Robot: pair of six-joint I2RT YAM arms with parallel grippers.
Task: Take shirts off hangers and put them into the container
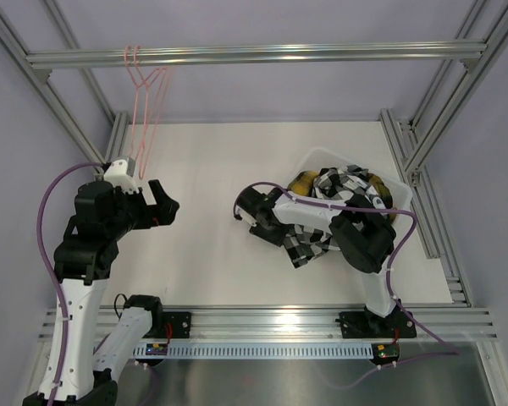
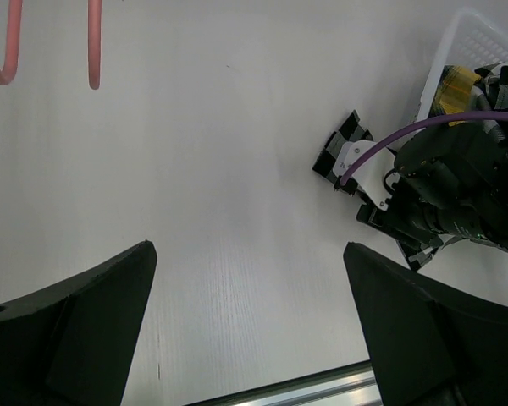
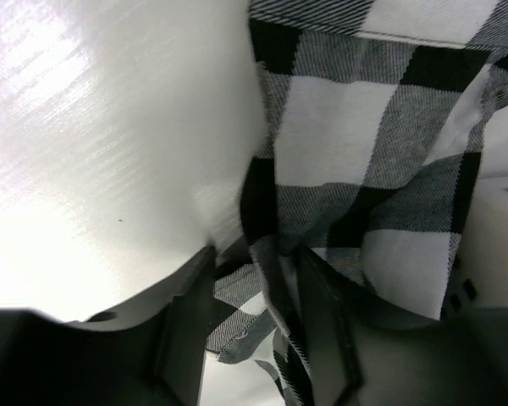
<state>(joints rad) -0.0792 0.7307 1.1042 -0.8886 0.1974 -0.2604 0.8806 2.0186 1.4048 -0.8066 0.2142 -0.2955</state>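
Observation:
Two bare pink hangers (image 1: 144, 89) hang on the rail at the back left; their lower ends (image 2: 2, 51) show in the left wrist view. The white container (image 1: 404, 193) stands on the right and holds the yellow shirt (image 1: 303, 180) and most of the black-and-white shirt (image 1: 349, 182). Part of that shirt (image 1: 309, 247) trails over the near rim onto the table. My right gripper (image 3: 258, 254) is low over the table with a fold of the black-and-white shirt (image 3: 347, 144) between its half-closed jaws, not pinched. My left gripper (image 2: 250, 247) hovers wide open and empty at the left.
A grey aluminium rail (image 1: 262, 55) crosses the back, with frame posts down both sides. The right arm's purple cable (image 1: 322, 205) loops over the container. A slotted rail (image 1: 262, 321) runs along the near table edge.

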